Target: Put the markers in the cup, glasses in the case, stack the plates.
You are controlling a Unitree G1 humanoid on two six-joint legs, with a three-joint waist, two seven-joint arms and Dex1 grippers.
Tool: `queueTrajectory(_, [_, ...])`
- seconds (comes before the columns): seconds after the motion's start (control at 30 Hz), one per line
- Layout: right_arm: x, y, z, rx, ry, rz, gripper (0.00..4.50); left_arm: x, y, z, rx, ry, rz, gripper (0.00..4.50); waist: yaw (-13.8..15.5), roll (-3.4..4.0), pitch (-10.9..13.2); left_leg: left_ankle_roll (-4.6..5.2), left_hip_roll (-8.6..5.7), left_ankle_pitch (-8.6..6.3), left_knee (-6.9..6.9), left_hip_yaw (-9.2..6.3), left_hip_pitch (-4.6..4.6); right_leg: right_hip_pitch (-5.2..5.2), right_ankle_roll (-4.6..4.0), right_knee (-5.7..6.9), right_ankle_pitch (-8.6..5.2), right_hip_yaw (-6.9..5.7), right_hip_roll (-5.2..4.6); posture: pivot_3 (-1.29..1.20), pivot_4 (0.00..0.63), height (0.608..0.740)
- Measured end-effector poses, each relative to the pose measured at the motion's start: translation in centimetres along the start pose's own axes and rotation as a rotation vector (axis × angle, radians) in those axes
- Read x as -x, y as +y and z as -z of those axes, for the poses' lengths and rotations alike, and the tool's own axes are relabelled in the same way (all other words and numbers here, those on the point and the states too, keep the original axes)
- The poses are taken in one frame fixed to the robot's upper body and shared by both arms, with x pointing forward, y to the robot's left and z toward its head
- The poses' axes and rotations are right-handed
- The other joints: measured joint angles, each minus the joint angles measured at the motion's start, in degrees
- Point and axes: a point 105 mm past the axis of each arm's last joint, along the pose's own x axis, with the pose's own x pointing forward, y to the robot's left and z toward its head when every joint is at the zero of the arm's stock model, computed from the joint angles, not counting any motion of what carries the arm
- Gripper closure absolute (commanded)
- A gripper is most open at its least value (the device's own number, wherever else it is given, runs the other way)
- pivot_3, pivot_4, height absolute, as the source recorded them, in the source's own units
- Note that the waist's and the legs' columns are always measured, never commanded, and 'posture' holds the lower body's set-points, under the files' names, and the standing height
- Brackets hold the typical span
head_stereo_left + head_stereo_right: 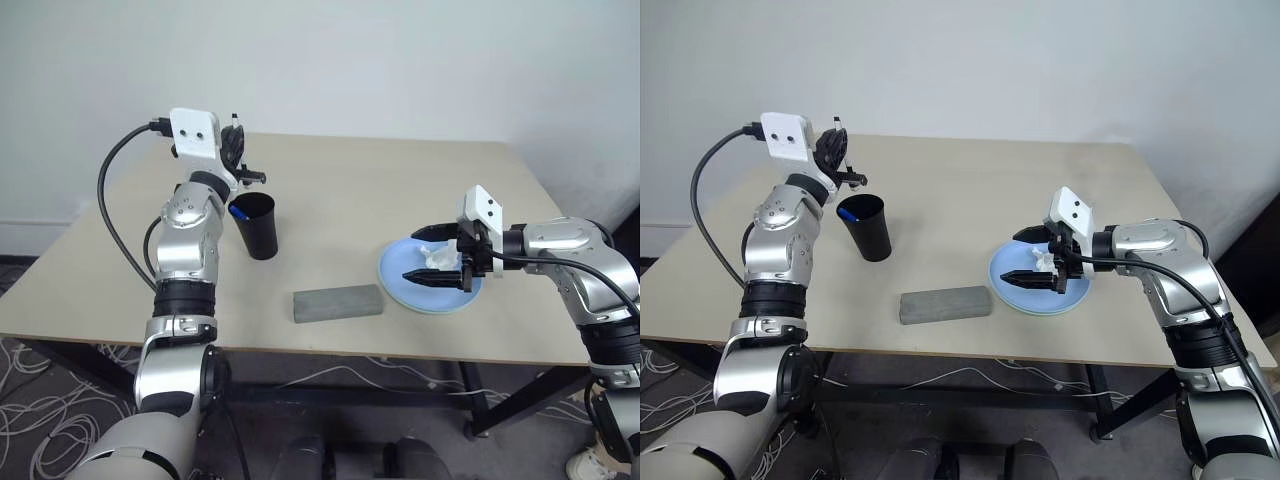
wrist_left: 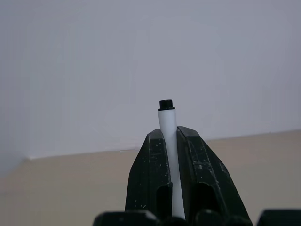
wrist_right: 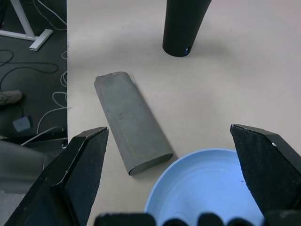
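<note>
Grey felt case (image 1: 338, 302) lies shut at table's near edge. Right gripper (image 1: 440, 257), jaws spread, hovers over blue plate (image 1: 395, 270) at three o'clock. Left gripper (image 2: 171, 141) pinches slim black-capped marker (image 2: 167, 123) above tapered black cup (image 1: 257, 226) at ten o'clock.

- desk (image 1: 400, 190): pale beige, plain, no pattern
- cup (image 1: 257, 226), centre left of the head view: matte black; a blue-tipped marker (image 1: 239, 212) shows at its rim
- marker (image 2: 168, 141) in the left gripper (image 2: 171, 141): white barrel, black cap; the gripper fingers black, flecked with pale specks
- case (image 1: 338, 302), lower centre: mid grey, felt-like, with a faint stitched line along one edge
- plate (image 1: 400, 285), centre right: light blue, plain; crumpled white tissue (image 1: 436, 256) on it
- right gripper (image 1: 433, 255): black fingers; white camera block behind
- arms: silver-grey with black joints and black cables
- wall: plain white; floor dark grey with white cables
</note>
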Motion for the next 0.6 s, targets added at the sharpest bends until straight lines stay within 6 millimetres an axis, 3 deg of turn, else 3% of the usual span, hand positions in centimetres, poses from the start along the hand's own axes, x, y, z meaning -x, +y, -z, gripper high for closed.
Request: queueTrajectory(0.6, [-0.3, 0.0, -0.1, -0.010, -0.009, 0.009, 0.00, 0.5, -0.4, 4.2, -0.003, 0.031, -0.009, 4.45, 0.05, -0.02, -0.01, 0.08, -0.01, 0.03, 0.09, 0.00, 0.02, 0.09, 0.05, 0.00, 0.03, -0.06, 0.01, 0.00, 0.000, 0.737])
